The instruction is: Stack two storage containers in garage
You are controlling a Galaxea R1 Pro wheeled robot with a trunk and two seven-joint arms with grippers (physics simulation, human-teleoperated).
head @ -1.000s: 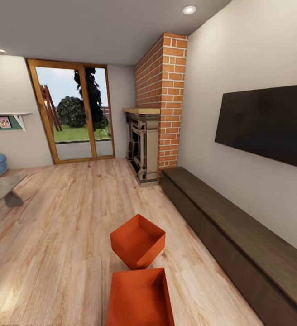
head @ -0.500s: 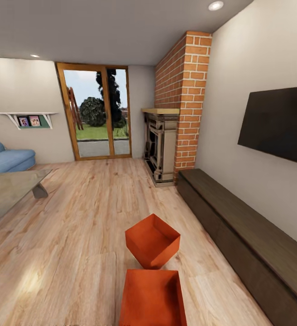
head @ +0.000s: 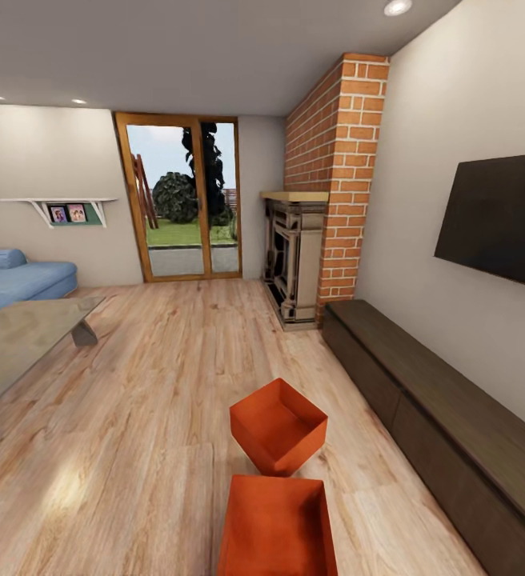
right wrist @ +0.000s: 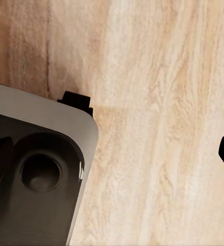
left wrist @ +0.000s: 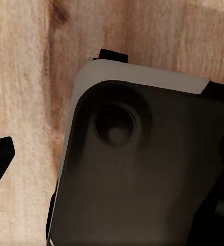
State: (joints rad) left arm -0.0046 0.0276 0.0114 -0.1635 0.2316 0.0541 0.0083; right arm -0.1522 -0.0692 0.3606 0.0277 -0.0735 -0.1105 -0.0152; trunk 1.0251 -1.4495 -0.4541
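On my far left I see a blue sofa against the back wall, with a white wall shelf above it carrying small pictures. Nearer, a glass-topped coffee table juts in from the left edge. In the far wall stands a wood-framed glass door giving onto grass and a bush. The light wood plank floor of the living room runs from there toward me.

Just right of centre sit the two storage containers, both orange-red and open-topped. The farther container stands flat on the floor, turned cornerwise, its opening facing up; the nearer container lies flat on the planks right in front of me, cut by the lower edge of my head view. The two look touching or almost so.

Farther right rises the red-brick fireplace column with its dark hearth, then the long low dark-wood cabinet along the right wall, under the black wall TV.

My wrist views look down on planks and a grey-black part of the robot's body; I cannot tell either gripper's state
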